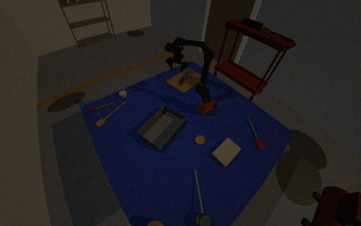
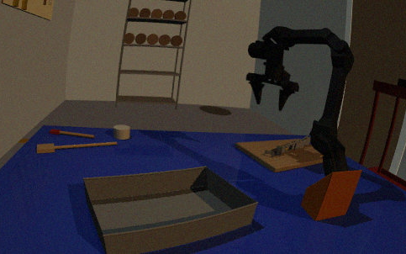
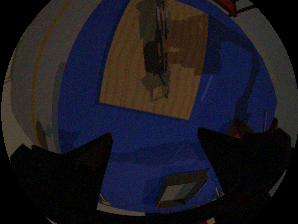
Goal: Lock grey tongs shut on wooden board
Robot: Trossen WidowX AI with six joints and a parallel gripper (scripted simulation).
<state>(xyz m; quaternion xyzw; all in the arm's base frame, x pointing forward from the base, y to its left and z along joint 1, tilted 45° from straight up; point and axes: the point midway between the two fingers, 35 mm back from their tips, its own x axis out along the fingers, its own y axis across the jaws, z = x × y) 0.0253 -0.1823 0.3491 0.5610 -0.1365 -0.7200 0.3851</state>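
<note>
The grey tongs (image 1: pixel 182 81) (image 2: pixel 293 147) (image 3: pixel 163 45) lie on the wooden board (image 1: pixel 173 81) (image 2: pixel 276 166) (image 3: pixel 117 90). In the wrist view their two arms run side by side, close together; the lock in the hinge cannot be made out. My gripper (image 1: pixel 177 69) (image 2: pixel 270 107) (image 3: pixel 156 135) is wide open and empty, fingers pointing down. It hangs well above the table, clear of the tongs. The roasting tin (image 1: pixel 149 141) (image 2: pixel 171 236) has nothing lying across it.
The orange block (image 1: pixel 205 108) (image 2: pixel 340 195) stands at the arm's base. A white cup (image 1: pixel 122 94) (image 2: pixel 122 132) and two wooden-handled utensils lie at the left. A pale block (image 1: pixel 226 152), a yellow disc (image 1: pixel 199 140) and a red-ended spatula (image 1: pixel 260 144) lie beyond the tin.
</note>
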